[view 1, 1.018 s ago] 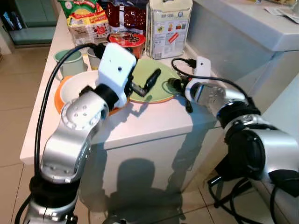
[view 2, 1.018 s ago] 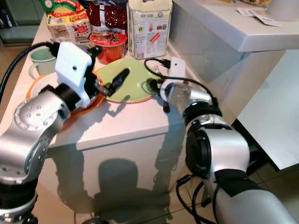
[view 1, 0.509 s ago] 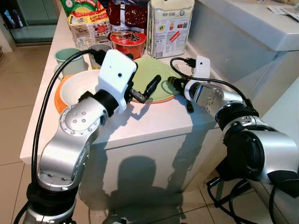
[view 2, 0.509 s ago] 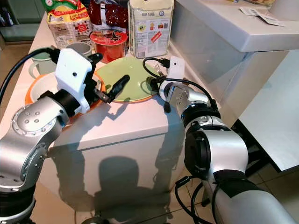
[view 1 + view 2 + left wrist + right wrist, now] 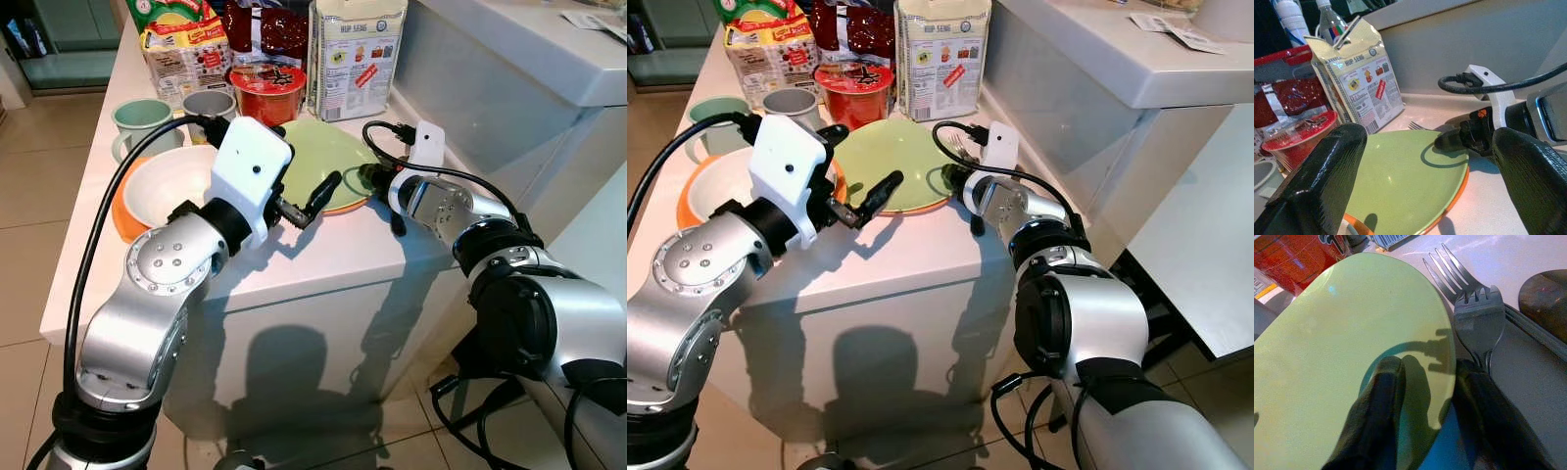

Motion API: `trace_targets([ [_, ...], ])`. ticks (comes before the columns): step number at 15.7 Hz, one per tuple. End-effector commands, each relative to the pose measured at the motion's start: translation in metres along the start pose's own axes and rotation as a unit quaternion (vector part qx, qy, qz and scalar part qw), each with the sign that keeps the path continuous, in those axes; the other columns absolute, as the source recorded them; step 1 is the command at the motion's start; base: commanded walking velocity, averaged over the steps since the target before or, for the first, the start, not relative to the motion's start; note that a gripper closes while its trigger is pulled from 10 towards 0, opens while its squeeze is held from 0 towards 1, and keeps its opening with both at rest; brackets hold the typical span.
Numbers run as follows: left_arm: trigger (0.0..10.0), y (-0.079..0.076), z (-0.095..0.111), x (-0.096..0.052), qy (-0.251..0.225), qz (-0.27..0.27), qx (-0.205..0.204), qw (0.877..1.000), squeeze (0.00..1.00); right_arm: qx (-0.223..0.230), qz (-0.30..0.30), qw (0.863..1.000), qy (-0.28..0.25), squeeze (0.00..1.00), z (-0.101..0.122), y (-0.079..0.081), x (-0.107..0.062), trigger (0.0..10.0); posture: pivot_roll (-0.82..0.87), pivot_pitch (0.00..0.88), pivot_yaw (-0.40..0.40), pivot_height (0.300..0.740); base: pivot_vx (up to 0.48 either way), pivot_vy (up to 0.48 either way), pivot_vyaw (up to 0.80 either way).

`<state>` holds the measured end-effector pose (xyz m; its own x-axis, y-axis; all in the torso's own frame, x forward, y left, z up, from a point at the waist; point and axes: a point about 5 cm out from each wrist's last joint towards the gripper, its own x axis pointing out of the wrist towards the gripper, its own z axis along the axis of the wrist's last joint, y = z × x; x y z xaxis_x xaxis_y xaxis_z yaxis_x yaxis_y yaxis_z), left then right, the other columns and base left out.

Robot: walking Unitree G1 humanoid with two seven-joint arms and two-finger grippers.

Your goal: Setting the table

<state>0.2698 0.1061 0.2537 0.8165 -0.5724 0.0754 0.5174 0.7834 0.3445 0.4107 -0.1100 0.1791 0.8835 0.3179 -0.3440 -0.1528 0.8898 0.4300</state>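
Note:
A green plate lies on the white counter, partly over an orange plate. My right gripper is at the green plate's right rim, one finger on top and one under the edge, open around the rim. My left gripper is open and hovers over the green plate's near rim, holding nothing. In the left wrist view the green plate lies between and beyond the fingers. Two forks lie on the counter just behind the right gripper.
A white bowl sits in an orange plate at the left. Behind stand a green mug, a grey cup, a red noodle cup, a carton and snack bags. A raised counter walls the right.
My left gripper has drawn back a little from over the plate's middle toward its near rim. The right gripper stays at the plate's right edge.

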Motion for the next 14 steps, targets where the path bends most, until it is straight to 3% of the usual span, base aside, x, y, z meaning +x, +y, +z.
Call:
trace_targets([
  [1,10.0,-0.005,0.001,-0.001,0.001,-0.011,0.001,1.000,0.00,0.009,0.000,1.000,-0.007,0.00,0.001,-0.002,-0.001,0.0,0.13,0.043,-0.064,0.740,0.000,0.000,0.00],
  [6,10.0,-0.005,0.001,0.000,0.002,-0.009,0.000,1.000,0.00,0.004,-0.004,1.000,-0.017,0.00,0.007,-0.004,-0.002,0.0,0.13,0.045,-0.061,0.740,0.000,0.000,0.00],
  [14,10.0,-0.001,0.001,0.006,-0.004,0.002,0.001,1.000,0.00,-0.080,-0.029,0.995,-0.056,0.00,0.035,-0.010,-0.009,0.0,0.10,0.019,-0.039,0.740,0.000,0.000,0.00],
])
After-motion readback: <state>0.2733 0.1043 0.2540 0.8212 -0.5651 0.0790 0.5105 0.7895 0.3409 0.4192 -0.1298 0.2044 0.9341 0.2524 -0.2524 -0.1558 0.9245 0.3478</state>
